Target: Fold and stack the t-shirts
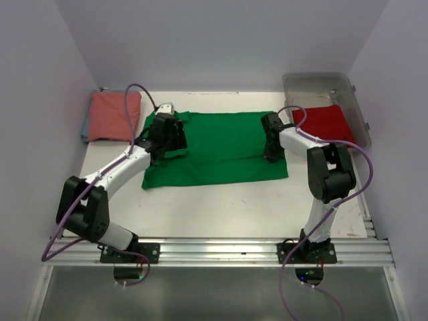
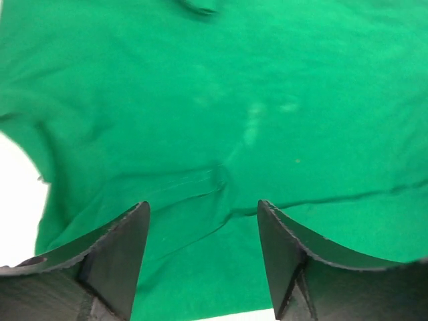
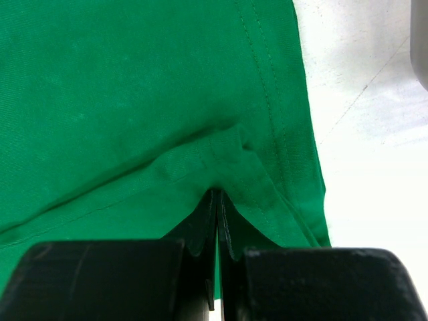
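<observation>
Right wrist view: found the right jaws clenched, grasping a small pinched ridge of the green shirt just inside its double-stitched side hem. Left wrist view: found the left jaws released, standing apart above the green shirt with nothing between them; cannot tell whether the tips touch the cloth. Saw a seam and shallow creases running across the cloth beneath, plus a few faint pale marks.

Top external view: placed the green shirt mid-bench, spread as a rough rectangle, left arm at its left end, right arm at its right edge. Noted bare white bench on the near side. Logged the pink shirt at far left, a neat square packet. Logged the red shirt at far right, lying in a clear bin as far as can be told; folded or merely bunched, cannot tell.

Judged progress: pink done, green partway through folding, red apparently not yet begun, stacking of green and red left to do. Roughly a third along, at a guess.

Materials: matte soft cloth on all the shirts, limp, apt to hold a pinch and to wrinkle; stitched hems likely stiffer than the body. Hard glossy plastic for the bin, smooth pale bench top, dark matte pads on the jaws.
</observation>
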